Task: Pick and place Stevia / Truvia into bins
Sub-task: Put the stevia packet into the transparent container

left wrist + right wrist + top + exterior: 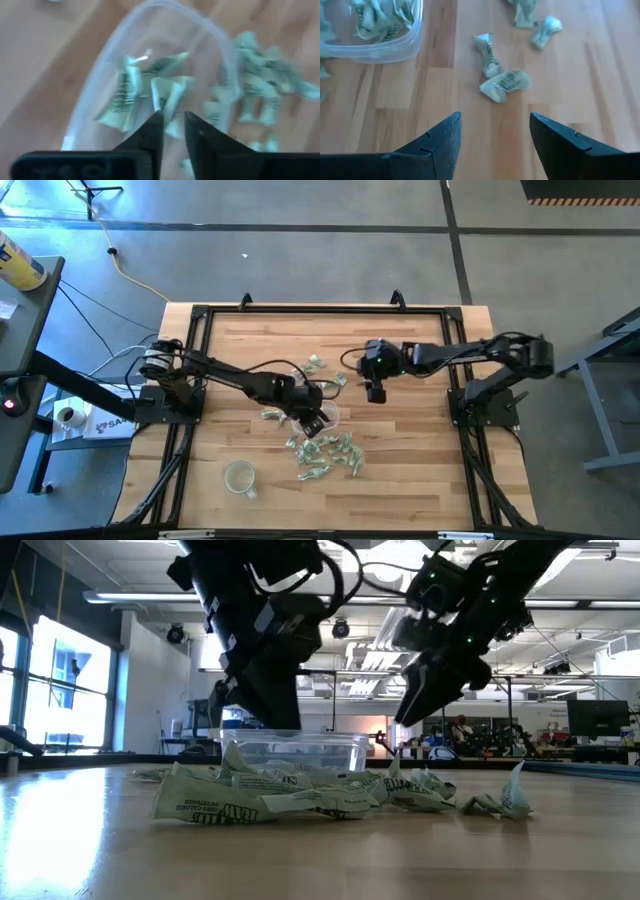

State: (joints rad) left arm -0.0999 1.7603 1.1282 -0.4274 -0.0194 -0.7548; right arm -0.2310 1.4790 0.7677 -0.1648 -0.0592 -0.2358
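Hovering over the clear tub point(150, 65), left pincer point(172, 132) shows fingers slightly parted with a narrow gap and nothing pinched between them. Several green-and-white sachets point(150, 90) already in the tub, straight beyond those fingertips. Tub near the tabletop's point(420, 460) middle in the high view, under the left wrist.

Right pincer point(495, 137) spread wide and empty, hanging above bare wood. Just ahead of it, two crumpled sachets point(497, 70) lying close together: the nearer one sits crosswise to the fingers' gap, the farther one runs roughly along the line of reach. Tub off to one side of that pair in the right wrist view, well apart from the fingertips.

Judging from this, right arm clearly the nearer one for that pair; probably needs a short advance and a drop straight down, perhaps a slight wrist turn to span the nearer sachet's narrow side. More loose sachets point(325, 455) scattered on the near side of the tub, closer to the left arm.
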